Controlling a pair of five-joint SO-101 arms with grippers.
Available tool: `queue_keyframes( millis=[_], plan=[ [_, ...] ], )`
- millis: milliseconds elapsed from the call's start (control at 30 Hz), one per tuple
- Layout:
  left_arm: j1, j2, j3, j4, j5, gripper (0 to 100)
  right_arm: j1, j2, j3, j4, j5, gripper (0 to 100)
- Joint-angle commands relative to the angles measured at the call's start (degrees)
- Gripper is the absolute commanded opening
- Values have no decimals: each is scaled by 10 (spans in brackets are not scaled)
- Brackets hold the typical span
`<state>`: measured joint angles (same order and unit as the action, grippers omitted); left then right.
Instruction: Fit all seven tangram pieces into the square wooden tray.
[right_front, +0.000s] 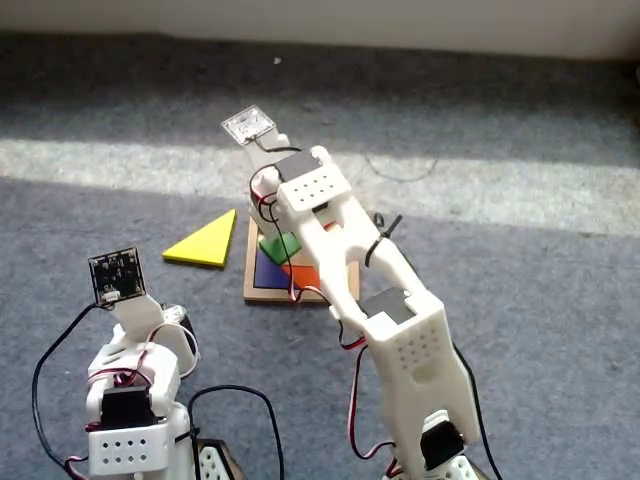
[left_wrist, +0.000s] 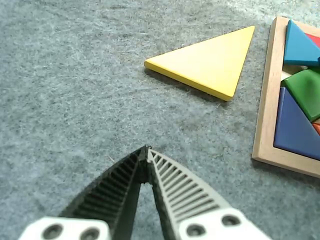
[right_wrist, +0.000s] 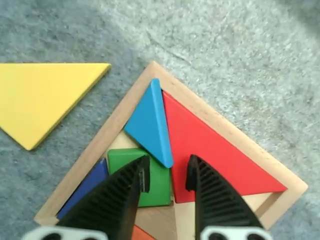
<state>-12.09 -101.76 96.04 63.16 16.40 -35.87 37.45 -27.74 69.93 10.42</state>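
We find the large yellow wooden triangle (left_wrist: 210, 62) lying flat on the grey felt-covered table (left_wrist: 75, 75), just beside the square wooden tray (left_wrist: 270, 90) but outside it. The left arm's jaws are clenched on nothing, over bare felt near that triangle. The right arm's jaws hang parted and empty over the tray, above a green square (right_wrist: 160, 187) — a light blue triangle (right_wrist: 150, 122), a red triangle (right_wrist: 210, 160) and a dark blue piece (left_wrist: 297, 125) lie around it.

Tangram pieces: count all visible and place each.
6: yellow triangle on the carpet beside the wooden tray; light-blue triangle, red triangle, green square, dark-blue piece and orange piece inside it. A seventh may be hidden under the right arm.
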Motion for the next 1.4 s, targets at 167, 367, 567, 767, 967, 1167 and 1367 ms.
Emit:
queue_keyframes(
  millis=[167,367,567,767,967,1167,1367],
  plan=[
    [8,-15,11,3,5,6,-6,-15,-33,32,1,127],
    [8,-15,11,3,5,6,-16,-14,-38,-15,0,129],
    [8,-15,11,3,5,6,-23,-7,-37,-54,0,157],
    [8,-15,11,3,5,6,-33,57,-49,-55,-19,183],
    [8,-15,11,3,5,6,-30,84,-102,-22,-20,130],
    [8,-15,11,3,5,6,-29,86,-147,30,-19,48],
    [8,-15,11,3,5,6,-29,81,-152,64,-19,44]
  ],
)
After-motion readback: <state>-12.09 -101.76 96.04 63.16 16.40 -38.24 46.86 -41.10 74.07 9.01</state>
